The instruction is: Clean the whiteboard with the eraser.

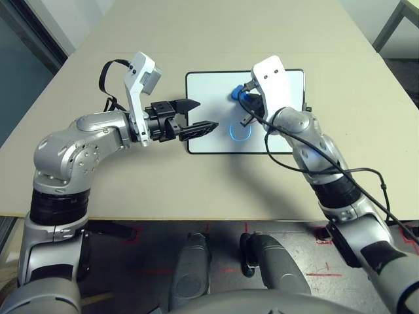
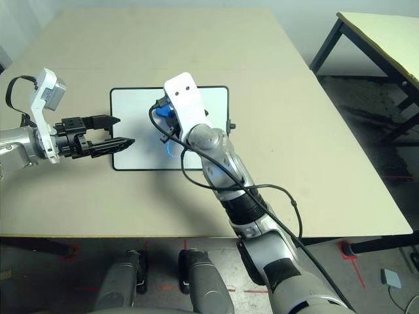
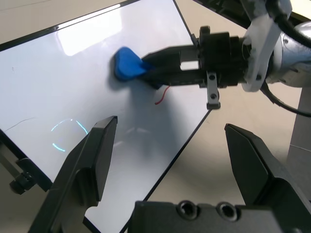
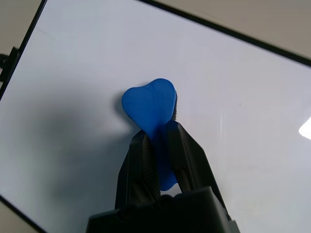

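Note:
The whiteboard (image 1: 213,91) lies flat on the beige table, black-framed, with a small red squiggle (image 3: 163,95) and a pale blue ring of glare (image 1: 240,131) on it. My right gripper (image 4: 158,136) is shut on the blue eraser (image 4: 150,99), and the eraser's rounded end presses on the board's upper middle (image 1: 234,93). My left gripper (image 1: 204,115) stands open with nothing in it, over the board's left side, fingers pointing towards the eraser. From the left wrist, the eraser (image 3: 127,63) sits a little beyond my open fingers (image 3: 97,155).
A black knob (image 1: 306,108) sticks out from the board's right edge. A black cable (image 1: 366,173) loops off my right forearm. A second table (image 2: 386,39) stands off to the right. Bare tabletop (image 1: 196,190) runs between the board and the near edge.

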You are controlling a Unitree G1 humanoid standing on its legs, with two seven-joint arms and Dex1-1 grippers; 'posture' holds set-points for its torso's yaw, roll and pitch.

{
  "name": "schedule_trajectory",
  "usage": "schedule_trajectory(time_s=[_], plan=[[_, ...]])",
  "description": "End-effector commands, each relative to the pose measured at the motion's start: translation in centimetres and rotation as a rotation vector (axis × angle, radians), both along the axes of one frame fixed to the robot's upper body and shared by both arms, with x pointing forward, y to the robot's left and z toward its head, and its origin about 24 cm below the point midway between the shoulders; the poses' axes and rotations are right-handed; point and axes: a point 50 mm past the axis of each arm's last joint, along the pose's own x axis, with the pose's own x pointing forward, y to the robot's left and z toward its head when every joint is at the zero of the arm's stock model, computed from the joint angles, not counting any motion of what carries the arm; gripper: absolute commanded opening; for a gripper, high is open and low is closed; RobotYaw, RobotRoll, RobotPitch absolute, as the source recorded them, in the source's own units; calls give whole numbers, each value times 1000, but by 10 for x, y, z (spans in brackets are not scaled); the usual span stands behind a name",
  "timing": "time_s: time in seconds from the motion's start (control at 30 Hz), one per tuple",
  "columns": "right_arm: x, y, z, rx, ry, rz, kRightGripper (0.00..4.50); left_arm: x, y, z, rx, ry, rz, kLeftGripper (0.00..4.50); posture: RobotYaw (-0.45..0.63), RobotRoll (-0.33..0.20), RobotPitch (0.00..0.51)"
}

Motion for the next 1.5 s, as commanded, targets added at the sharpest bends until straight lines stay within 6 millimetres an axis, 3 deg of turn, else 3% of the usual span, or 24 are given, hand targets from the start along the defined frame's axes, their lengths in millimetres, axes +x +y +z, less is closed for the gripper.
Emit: schedule_trajectory(time_s=[0.03,0.3,0.43,1.0,1.5], plan=[[3,-11,-29,-61,136,-65,400,1,-1,-3,16,11,-8,4500,50,0,178],[25,-6,24,52,-42,-82,398,1,-1,-3,16,10,-7,4500,52,0,177],[27,-3,34,81,-73,-75,391,1,-1,-3,16,10,-2,4500,52,0,177],[-7,13,-35,-33,175,36,388,1,-3,-2,15,8,-5,4500,62,0,176],[5,-22,-60,-104,246,-82,387,1,-4,0,19,3,-14,4500,57,0,160]])
